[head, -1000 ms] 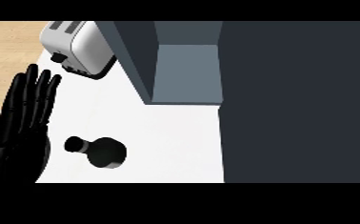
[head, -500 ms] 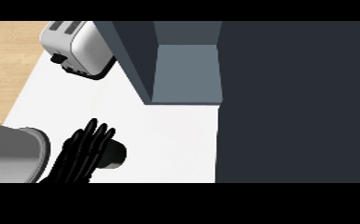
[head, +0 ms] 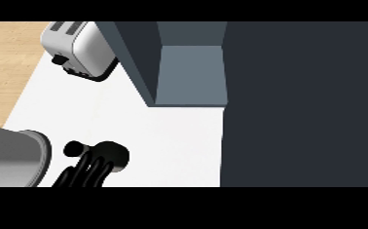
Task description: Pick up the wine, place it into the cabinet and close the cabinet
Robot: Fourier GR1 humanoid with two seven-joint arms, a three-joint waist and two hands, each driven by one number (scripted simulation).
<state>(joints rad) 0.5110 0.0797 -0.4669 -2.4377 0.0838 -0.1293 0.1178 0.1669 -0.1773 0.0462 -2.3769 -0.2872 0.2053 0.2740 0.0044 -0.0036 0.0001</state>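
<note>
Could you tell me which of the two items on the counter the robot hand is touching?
The black wine bottle at the counter's near edge; the left robot hand reaches over it, while the silver toaster stands apart at the back.

Left hand (head: 84, 170) at near left of white surface (head: 165, 135), fingers over the near side of the black wine bottle (head: 106, 154). Grey forearm (head: 22, 157) at left edge. Toaster (head: 79, 50) far left. Open cabinet (head: 188, 74) at far centre.
</note>
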